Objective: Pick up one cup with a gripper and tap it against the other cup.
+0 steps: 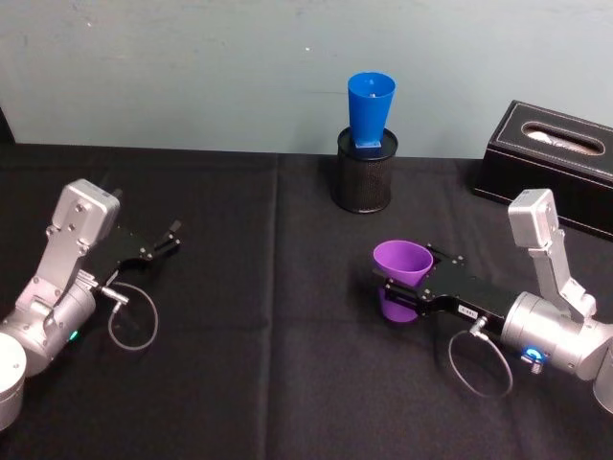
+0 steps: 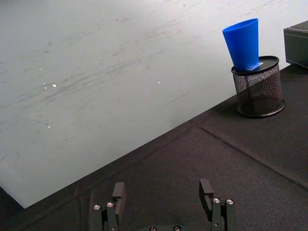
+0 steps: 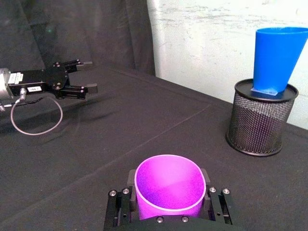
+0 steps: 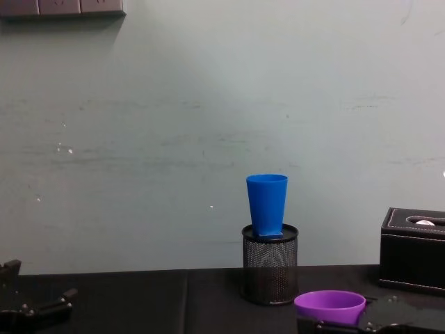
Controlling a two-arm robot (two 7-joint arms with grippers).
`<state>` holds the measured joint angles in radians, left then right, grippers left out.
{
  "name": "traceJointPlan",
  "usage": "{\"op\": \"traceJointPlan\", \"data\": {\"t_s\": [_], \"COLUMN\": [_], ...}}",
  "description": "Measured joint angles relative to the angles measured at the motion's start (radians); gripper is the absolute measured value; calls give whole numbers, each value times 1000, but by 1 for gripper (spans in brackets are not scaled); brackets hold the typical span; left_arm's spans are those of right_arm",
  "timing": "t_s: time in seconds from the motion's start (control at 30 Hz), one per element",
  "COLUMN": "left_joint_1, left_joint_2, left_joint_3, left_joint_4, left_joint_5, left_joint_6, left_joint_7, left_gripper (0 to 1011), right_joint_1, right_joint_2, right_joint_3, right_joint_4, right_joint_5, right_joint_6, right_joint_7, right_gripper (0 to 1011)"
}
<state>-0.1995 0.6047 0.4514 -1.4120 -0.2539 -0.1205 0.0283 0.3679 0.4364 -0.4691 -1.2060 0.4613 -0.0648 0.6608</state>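
This looks like a lab or test room set up for robot trials, not a home or a shop. The table (image 1: 239,383) is draped in plain black cloth with a seam running across it, pushed up against a bare, pale greenish wall (image 4: 174,139) that is scuffed and scratched. At the top of the chest view a strip of wall outlets or switch plates (image 4: 62,7) shows. The few things standing about are office odds and ends: a black wire-mesh pen holder (image 1: 363,172) and a black leather-look tissue box (image 1: 551,158). Two silver robot arms reach in over the cloth, cables looping from their wrists.
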Motion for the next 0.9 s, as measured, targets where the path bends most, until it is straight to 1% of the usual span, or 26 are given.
{"op": "traceJointPlan", "data": {"t_s": [0.13,0.43,0.83,0.87,0.9], "left_joint_1": [0,0,0,0,0], "left_joint_2": [0,0,0,0,0], "left_joint_3": [0,0,0,0,0], "left_joint_4": [0,0,0,0,0], "left_joint_5": [0,0,0,0,0], "left_joint_6": [0,0,0,0,0], "left_joint_7": [0,0,0,0,0], "left_gripper": [1005,1005,1005,1005,1005], "right_joint_1": [1,5,5,5,5], "right_joint_2": [-1,-2,-2,-2,-2], "right_joint_3": [-1,-4,-4,-4,-4], "right_joint_4": [4,12,11,11,11], "right_joint_5": [13,32,29,29,29], "right_joint_6": [16,30,28,28,28], "right_joint_7": [5,9,10,10,10], "right_gripper": [732,732,732,735,765]}}
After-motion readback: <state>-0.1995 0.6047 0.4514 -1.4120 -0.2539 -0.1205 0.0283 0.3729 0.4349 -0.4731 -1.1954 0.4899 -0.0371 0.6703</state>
